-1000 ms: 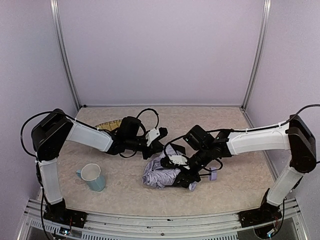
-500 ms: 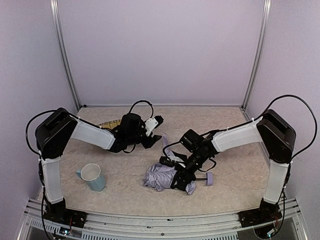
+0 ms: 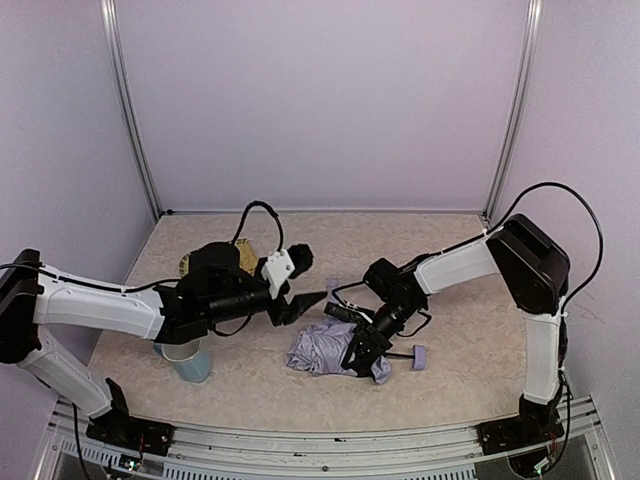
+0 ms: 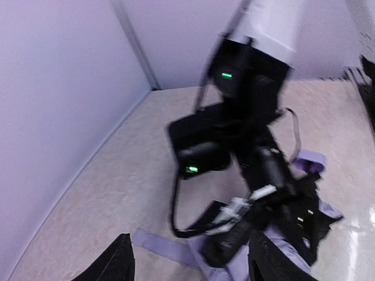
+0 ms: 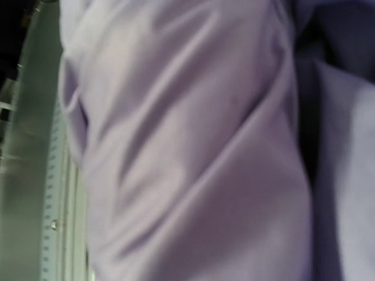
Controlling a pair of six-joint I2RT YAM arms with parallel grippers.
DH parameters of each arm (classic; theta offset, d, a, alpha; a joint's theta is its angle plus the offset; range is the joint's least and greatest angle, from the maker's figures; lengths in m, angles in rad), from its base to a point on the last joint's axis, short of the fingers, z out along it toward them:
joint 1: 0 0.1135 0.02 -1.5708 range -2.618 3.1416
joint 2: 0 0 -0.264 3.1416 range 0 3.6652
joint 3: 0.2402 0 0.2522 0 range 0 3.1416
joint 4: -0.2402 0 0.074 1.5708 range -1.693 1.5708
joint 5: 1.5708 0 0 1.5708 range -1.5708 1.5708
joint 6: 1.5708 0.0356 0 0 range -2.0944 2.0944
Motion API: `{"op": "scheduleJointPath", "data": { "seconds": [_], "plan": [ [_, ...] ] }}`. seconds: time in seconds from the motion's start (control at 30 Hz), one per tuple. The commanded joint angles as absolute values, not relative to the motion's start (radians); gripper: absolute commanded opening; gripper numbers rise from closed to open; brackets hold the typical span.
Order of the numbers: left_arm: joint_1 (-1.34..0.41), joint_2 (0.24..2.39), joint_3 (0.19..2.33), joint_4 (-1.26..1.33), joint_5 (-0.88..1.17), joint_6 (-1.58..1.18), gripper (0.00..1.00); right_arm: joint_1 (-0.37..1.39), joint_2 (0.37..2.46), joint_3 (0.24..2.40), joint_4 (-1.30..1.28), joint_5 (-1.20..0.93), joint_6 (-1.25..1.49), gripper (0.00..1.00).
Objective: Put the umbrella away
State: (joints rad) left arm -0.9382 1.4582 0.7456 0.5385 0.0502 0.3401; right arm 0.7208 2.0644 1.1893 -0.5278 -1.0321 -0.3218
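Over on the left, the left arm (image 3: 110, 305) stretches high above the tabletop (image 3: 470, 240). It passes above a pale blue cup (image 3: 188, 362) and partly hides a flat straw-coloured woven thing (image 3: 190, 265) behind it. Its jaws stand released. In the left wrist view the two black fingers (image 4: 120, 266) are well apart with nothing between them, pointed at the umbrella without touching it.

Near the middle of the tabletop, toward the front, lies the umbrella (image 3: 318, 350), a crumpled heap of pale lavender cloth. A loose lavender strap (image 4: 161, 246) runs from it onto the tabletop on the side facing the left arm. To the right of the heap the thin black shaft (image 3: 398, 351) sticks out flat and ends in the small lavender knob (image 3: 420, 355).

The right arm (image 3: 455, 268) reaches in from the right and bends down onto the cloth, its jaws buried in the folds. The right wrist view is filled with blurred lavender cloth, so I cannot tell whether those jaws are clenched on it.
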Motion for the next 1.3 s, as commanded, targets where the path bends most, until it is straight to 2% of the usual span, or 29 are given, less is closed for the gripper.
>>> {"op": "scheduleJointPath", "data": {
  "seconds": [0.0,0.13,0.37,0.5,0.77,0.83,1.0,1.17,1.27],
  "plan": [
    [-1.061,1.509,0.718,0.27,0.142,0.523,0.69,0.692,2.181,1.189,-0.695,-0.882,-0.243,0.0],
    [-1.113,1.628,0.783,0.151,0.049,0.574,0.74,0.673,2.214,1.217,-0.711,-0.88,-0.249,0.0],
    [-1.108,1.798,0.868,0.125,0.026,0.607,0.76,0.666,2.261,1.262,-0.728,-0.899,-0.271,0.0],
    [-1.102,1.882,0.887,0.098,-0.048,0.582,0.73,0.666,2.244,1.27,-0.724,-0.929,-0.278,0.0],
    [-1.078,1.98,0.963,-0.122,-0.026,0.519,0.69,0.641,2.159,1.272,-0.716,-0.995,-0.281,0.0],
    [-1.072,2.009,1.0,-0.174,0.001,0.495,0.69,0.635,2.144,1.267,-0.715,-0.991,-0.28,0.06],
    [-1.063,2.101,1.092,-0.289,0.066,0.434,0.59,0.626,2.064,1.247,-0.682,-0.962,-0.252,0.44],
    [-1.053,2.166,1.154,-0.361,0.125,0.403,0.54,0.604,1.921,1.202,-0.643,-0.88,-0.195,0.57],
    [-1.043,2.191,1.182,-0.392,0.152,0.397,0.53,0.582,1.818,1.159,-0.638,-0.793,-0.19,0.61]
  ]
}}
